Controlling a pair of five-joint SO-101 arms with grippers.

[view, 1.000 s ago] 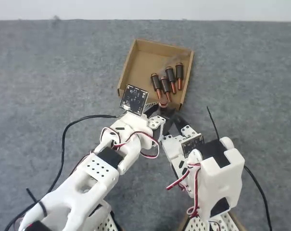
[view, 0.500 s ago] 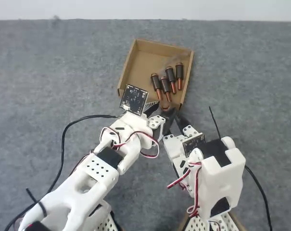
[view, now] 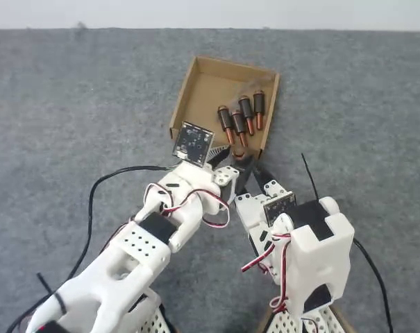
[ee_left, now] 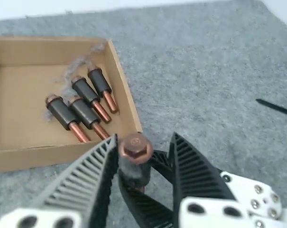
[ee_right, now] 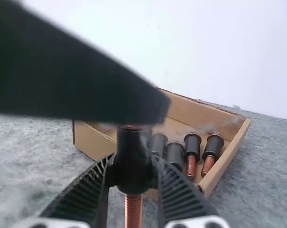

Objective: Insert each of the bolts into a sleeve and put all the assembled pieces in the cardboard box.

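Note:
Just outside the cardboard box's (view: pixel 196 90) near right corner my two grippers meet. My right gripper (ee_right: pixel 132 167) is shut on a black sleeve (ee_right: pixel 131 147), and a copper bolt's thread (ee_right: pixel 133 209) sticks out of it. The bolt's hex head (ee_left: pixel 135 147) tops the sleeve between the spread fingers of my left gripper (ee_left: pixel 145 138), which is open; the head lies close to one finger (ee_left: pixel 98 166). Several assembled pieces (view: pixel 241 114) lie side by side in the box's right half. In the high view the left gripper (view: pixel 225 164) and right gripper (view: pixel 243 166) sit side by side.
Grey carpet (view: pixel 71 104) covers the table all round. The box's near wall (ee_left: pixel 53 154) stands right by the grippers. A black cable (view: pixel 119 171) trails left of the left arm, and a thin black tie (view: pixel 307 173) juts from the right arm.
The right arm has edged slightly to the right. The left arm and the pieces in the box have not moved.

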